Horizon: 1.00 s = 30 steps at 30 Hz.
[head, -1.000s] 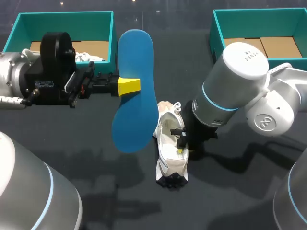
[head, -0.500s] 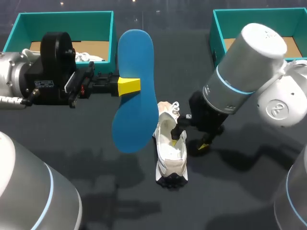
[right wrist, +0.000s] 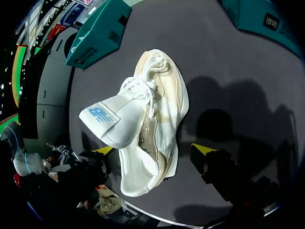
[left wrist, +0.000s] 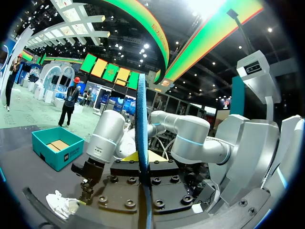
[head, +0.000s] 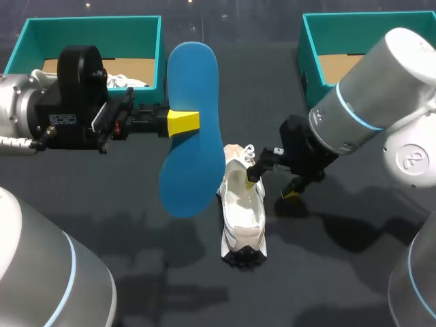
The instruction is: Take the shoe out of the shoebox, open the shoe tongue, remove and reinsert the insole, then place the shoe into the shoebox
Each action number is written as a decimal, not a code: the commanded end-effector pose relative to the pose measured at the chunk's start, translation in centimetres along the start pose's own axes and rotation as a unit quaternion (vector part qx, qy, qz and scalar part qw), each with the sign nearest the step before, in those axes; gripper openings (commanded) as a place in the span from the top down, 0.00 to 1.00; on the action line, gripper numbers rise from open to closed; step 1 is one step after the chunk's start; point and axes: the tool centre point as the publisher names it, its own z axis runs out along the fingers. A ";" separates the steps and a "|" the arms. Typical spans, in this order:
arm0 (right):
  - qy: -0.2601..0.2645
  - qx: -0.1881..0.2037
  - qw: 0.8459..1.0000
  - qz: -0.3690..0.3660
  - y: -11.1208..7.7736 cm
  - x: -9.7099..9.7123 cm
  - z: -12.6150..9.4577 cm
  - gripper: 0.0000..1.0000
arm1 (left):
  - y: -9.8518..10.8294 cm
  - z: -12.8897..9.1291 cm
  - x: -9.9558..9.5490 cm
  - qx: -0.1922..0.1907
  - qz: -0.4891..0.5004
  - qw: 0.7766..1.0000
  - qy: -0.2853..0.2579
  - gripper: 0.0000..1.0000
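On the bench (head: 327, 272) the task looks a little past halfway. The blue insole (head: 197, 157) is out of the shoe and held in the air above the bench, broad face up toward the head camera. The left hand (head: 182, 122) is closed on its edge, near the middle of its length. The white shoe (head: 244, 214) is out of its box and lies on the bench just beside the lower end of the insole, with its tongue pulled up and away from the opening.

The right hand (head: 271, 185) stands by the shoe's opening with its fingers spread wide, gripping nothing. One yellow tip is at the collar and the other is over the bench beside it. Whether the near tip touches the shoe I cannot tell.

Still to do, by my reading: slide the insole back in, then put the shoe in a box.

The left shoebox (head: 92, 30) shows a brown cardboard bottom and something white in its corner, perhaps paper. The right shoebox (head: 368, 30), partly hidden by the right arm, shows only brown cardboard flaps.
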 end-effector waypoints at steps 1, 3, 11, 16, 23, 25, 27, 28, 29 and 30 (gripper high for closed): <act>0.110 -0.051 0.992 -0.034 -1.8 -1.6 -5.0 0.00 | 0.1 0.1 0.0 0.001 0.000 1.000 -0.001 1.00; 0.110 -0.051 0.992 -0.034 -1.8 -1.6 -5.0 0.00 | 0.1 0.1 0.0 0.001 0.000 1.000 -0.001 1.00; 0.110 -0.051 0.992 -0.034 -1.8 -1.6 -5.0 0.00 | 0.1 0.1 0.0 0.001 0.000 1.000 -0.001 1.00; 0.154 -0.072 0.984 -0.056 -0.6 -0.4 -7.7 0.00 | 0.1 0.1 0.0 0.001 0.000 1.000 -0.001 1.00; 0.248 -0.059 0.961 -0.107 -0.4 1.2 -10.4 0.00 | 0.1 0.1 0.0 0.001 0.000 1.000 -0.001 1.00; 0.248 -0.059 0.961 -0.107 -0.4 1.2 -10.4 0.00 | 0.1 0.1 0.0 0.001 0.000 1.000 -0.001 1.00; 0.248 -0.059 0.961 -0.107 -0.4 1.2 -10.4 0.00 | 0.1 0.1 0.0 0.001 0.000 1.000 -0.001 1.00; 0.248 -0.059 0.961 -0.107 -0.4 1.2 -10.4 0.00 | 0.1 0.1 0.0 0.001 0.000 1.000 -0.001 1.00; 0.248 -0.059 0.961 -0.107 -0.4 1.2 -10.4 0.00 | 0.1 0.1 0.0 0.001 0.000 1.000 -0.001 1.00; 0.248 -0.059 0.961 -0.107 -0.4 1.2 -10.4 0.00 | 0.1 0.1 0.0 0.001 0.000 1.000 -0.001 1.00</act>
